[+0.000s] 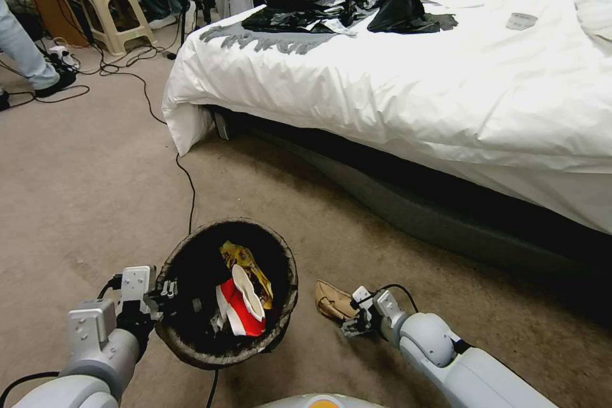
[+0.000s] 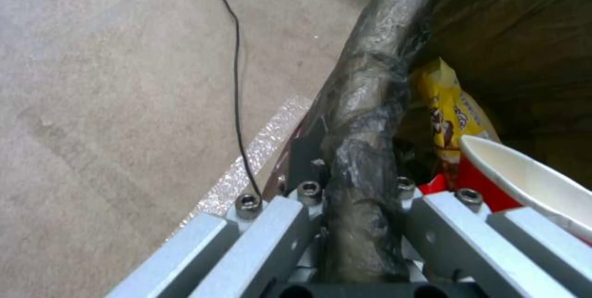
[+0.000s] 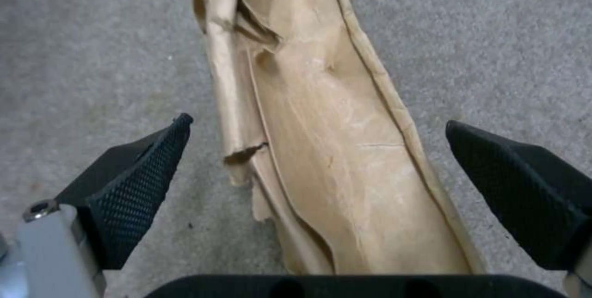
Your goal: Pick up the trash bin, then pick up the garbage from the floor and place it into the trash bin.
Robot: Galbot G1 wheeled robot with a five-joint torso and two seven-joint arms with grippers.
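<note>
Currently the trash bin is held off the carpet by the left hand, whose fingers are clamped across the bag-wrapped rim at the bin's nine o'clock edge in the head view. Inside the bin a red-and-white paper cup and a yellow snack wrapper are already lodged.

One piece of garbage is seen on the floor: a flattened brown paper bag, lying at about three o'clock from the bin and just beside it. The right hand is lowered over the near end of it, at roughly five o'clock from the bag's middle, and is by far the nearer of the two. In the right wrist view its fingers are spread wide, one on each side of the paper bag, with carpet showing in both gaps, so nothing is gripped yet.

The bag's long axis is seen to run straight away from the palm, from six to twelve o'clock in that view, crosswise to the closing line of the fingers. A pinch across the narrow width is therefore judged to be what the grasp turns on, with little further turning of the wrist needed.
</note>
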